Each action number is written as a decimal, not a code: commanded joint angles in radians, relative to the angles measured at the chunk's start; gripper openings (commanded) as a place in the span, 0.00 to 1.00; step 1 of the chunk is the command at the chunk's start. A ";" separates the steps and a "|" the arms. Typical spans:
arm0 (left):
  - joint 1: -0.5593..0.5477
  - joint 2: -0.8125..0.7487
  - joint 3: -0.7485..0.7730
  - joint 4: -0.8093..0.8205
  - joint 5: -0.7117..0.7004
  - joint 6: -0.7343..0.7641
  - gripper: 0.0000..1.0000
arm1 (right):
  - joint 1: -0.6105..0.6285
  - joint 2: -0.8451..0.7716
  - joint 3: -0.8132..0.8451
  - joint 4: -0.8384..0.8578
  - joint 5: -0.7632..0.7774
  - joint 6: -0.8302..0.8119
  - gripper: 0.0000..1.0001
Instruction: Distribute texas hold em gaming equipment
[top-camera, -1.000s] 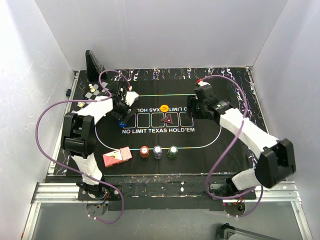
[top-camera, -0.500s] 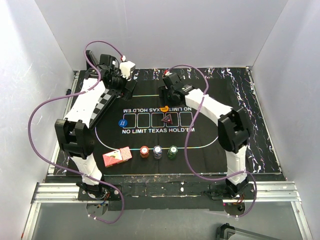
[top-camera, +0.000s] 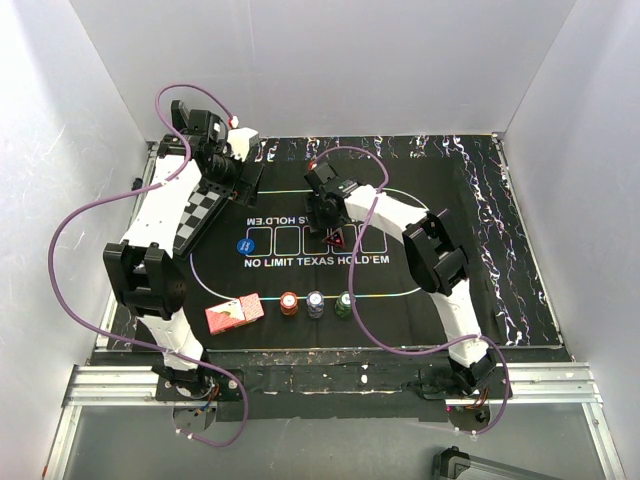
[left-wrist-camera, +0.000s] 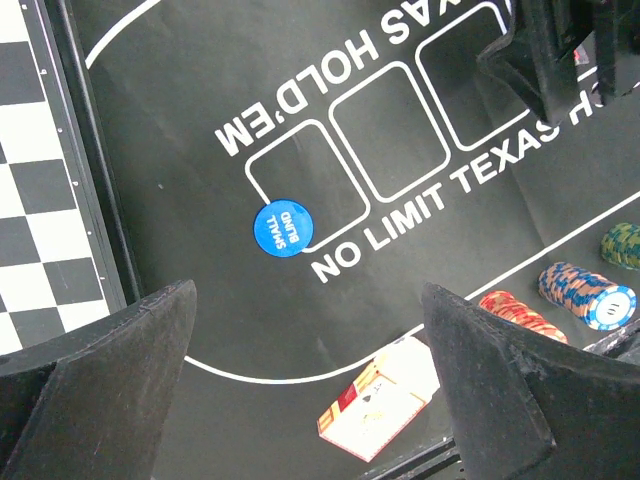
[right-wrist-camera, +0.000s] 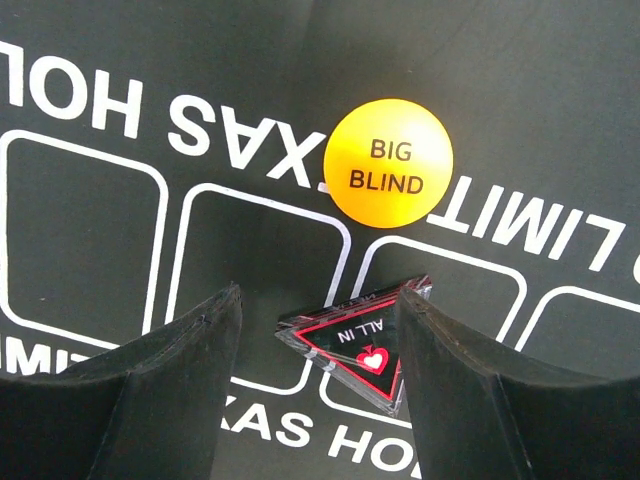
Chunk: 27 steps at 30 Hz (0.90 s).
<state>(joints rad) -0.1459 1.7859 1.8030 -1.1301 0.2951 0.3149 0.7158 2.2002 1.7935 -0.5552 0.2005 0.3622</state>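
My right gripper (top-camera: 325, 205) is open, low over the mat's middle. In the right wrist view its jaws (right-wrist-camera: 318, 295) straddle the dark-red triangle marker (right-wrist-camera: 360, 340), which lies flat; the right finger looks close to its edge. The yellow "BIG BLIND" disc (right-wrist-camera: 389, 163) lies just beyond. My left gripper (top-camera: 240, 170) is open and empty, raised at the back left. The blue "SMALL BLIND" disc (left-wrist-camera: 282, 229) lies on the mat under it. The card deck (top-camera: 234, 313) and the red (top-camera: 289, 302), blue-white (top-camera: 315, 303) and green (top-camera: 344, 303) chip stacks sit in front.
The black printed mat (top-camera: 450, 200) covers the table. A black-and-white chessboard (top-camera: 195, 215) lies along the mat's left edge under my left arm. White walls close in on three sides. Purple cables loop over both arms.
My left gripper has lifted away to the back left, leaving the blue disc on the mat. My right arm has swung left from the mat's right side to over the triangle marker.
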 joint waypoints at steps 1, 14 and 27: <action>0.000 -0.066 0.059 -0.017 0.013 -0.025 0.96 | 0.001 0.013 0.043 -0.012 0.042 -0.009 0.69; 0.002 -0.077 0.082 -0.033 -0.005 -0.027 0.95 | -0.021 0.072 0.078 -0.029 0.048 0.018 0.60; 0.000 -0.080 0.056 -0.027 0.001 -0.023 0.95 | -0.059 0.141 0.167 -0.071 0.066 0.043 0.53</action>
<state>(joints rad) -0.1459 1.7836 1.8595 -1.1519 0.2928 0.2874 0.6674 2.3047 1.8931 -0.6006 0.2440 0.3897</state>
